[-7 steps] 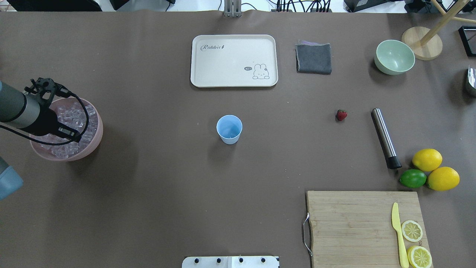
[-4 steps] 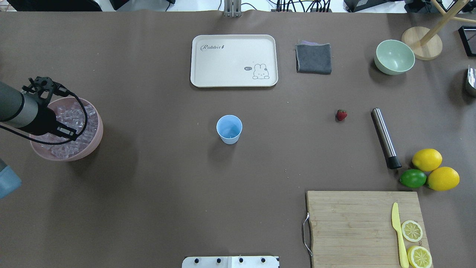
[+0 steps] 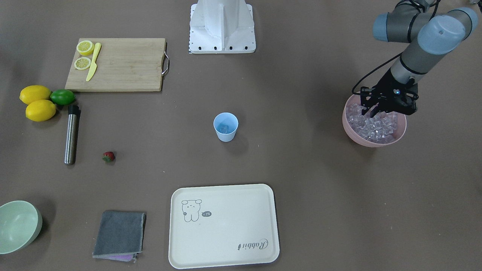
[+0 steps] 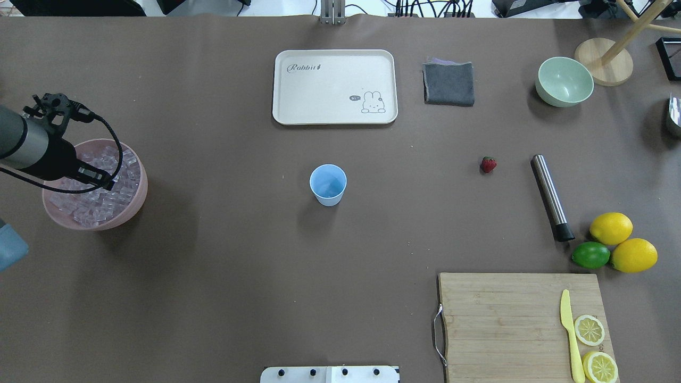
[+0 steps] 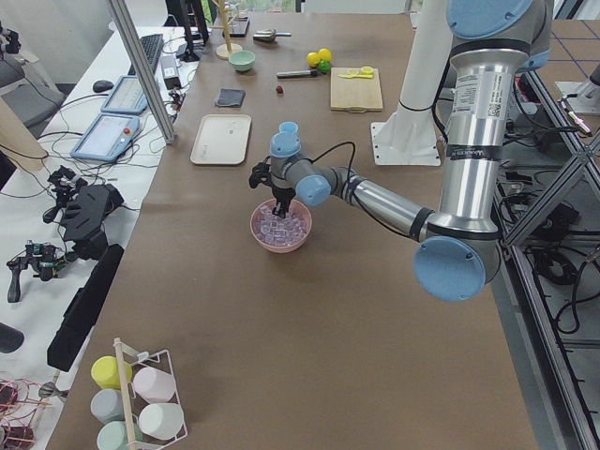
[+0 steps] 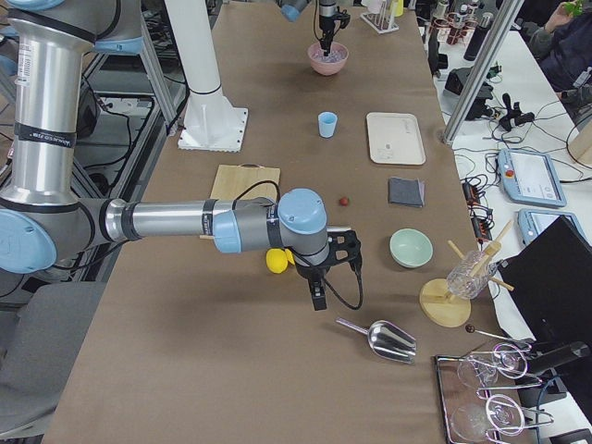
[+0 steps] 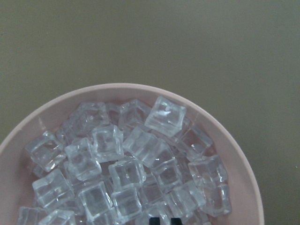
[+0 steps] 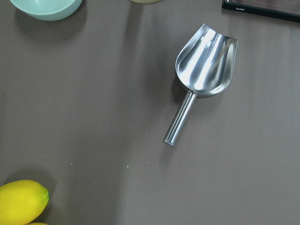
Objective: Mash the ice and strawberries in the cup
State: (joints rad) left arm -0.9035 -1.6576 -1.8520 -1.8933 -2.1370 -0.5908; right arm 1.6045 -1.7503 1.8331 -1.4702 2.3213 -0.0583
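Spanning a long table (image 4: pixel 213 266) under matt brown paper, flat and plain. Along the side across from the robot, desks with screens, cables and aluminium posts.

Straight below the left gripper (image 7: pixel 163 220): ice (image 7: pixel 165 116), clear glassy cubes with rounded edges, heaped loosely. Around them a bowl (image 7: pixel 123 86), smooth pink, round, thin-rimmed.

Well off to that gripper's right: the cup (image 4: pixel 328 183), light-blue plastic, tapered, upright, with something pale and glassy at its bottom in the front view. Past the cup and further from the robot, a cream tray (image 4: pixel 319 90), rounded corners, rabbit print.

Further right again: the strawberry (image 4: pixel 488 164), small, red, green-capped, lying alone on the paper, well apart from cup and bowl. Just beyond it a brushed steel rod (image 4: pixel 551 197) with a black end. Beside that end, two yellow lemons (image 4: pixel 611 227) and a green lime (image 4: pixel 590 255), touching. Nearer the robot, a slatted wooden board (image 4: pixel 500 319) with a metal handle, bearing a yellow knife (image 4: pixel 570 335) and two lemon slices (image 4: pixel 589 329). Far back, a folded grey cloth (image 4: pixel 449 84) and a pale green bowl (image 4: pixel 564 81).

Under the right gripper (image 6: pixel 317 298), at the table's right end: a polished steel scoop (image 8: pixel 206 61), lying apart from it on the paper.

Left gripper pointing down over the ice, dark tips narrow, almost together, at the heap's surface; whether a cube sits between them, cannot tell. Right gripper seen only from the side: width, cannot tell; holding nothing.
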